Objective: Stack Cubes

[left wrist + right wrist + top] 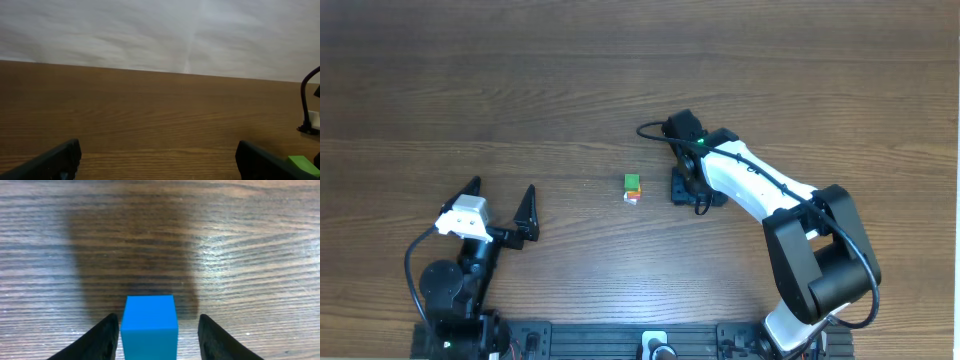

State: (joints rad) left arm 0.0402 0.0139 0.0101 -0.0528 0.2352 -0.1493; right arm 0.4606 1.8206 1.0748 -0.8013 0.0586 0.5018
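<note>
Blue cube [150,325] sits on the wooden table [250,240], right between your right gripper's [157,322] spread fingers, not clamped yet, so you look lined up to pinch it. Just beside it, the green cube [633,181] tops an orange cube [632,197], probably your target stack. Your left gripper [501,198] waits wide apart, well clear.
</note>
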